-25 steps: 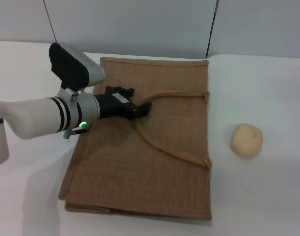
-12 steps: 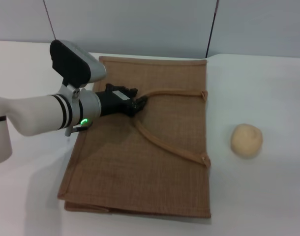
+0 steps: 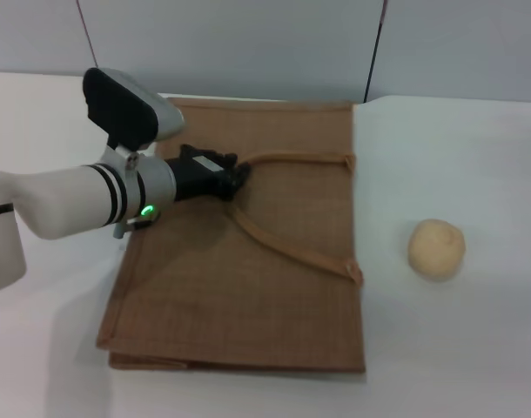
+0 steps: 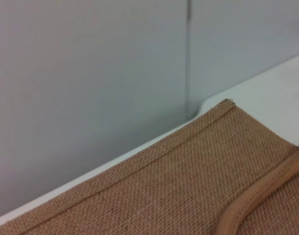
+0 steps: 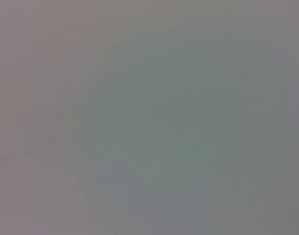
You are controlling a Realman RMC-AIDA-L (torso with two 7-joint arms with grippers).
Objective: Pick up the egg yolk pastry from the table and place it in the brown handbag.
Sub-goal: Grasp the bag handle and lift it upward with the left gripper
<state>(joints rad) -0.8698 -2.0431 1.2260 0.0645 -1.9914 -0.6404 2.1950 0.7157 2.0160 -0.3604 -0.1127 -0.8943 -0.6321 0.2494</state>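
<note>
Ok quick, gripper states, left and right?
Left gripper: shut on the brown handbag handle.
Right gripper: not in view; its wrist view shows nothing recognisable.

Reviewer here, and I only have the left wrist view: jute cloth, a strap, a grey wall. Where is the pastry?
Observer: The egg yolk pastry lies on the table, off the brown handbag on the robot's right.
Operator: And the left gripper?
Observer: The left gripper is at the handle, where its loop bends.
Operator: The right arm?
Observer: It shows in no view.
</note>
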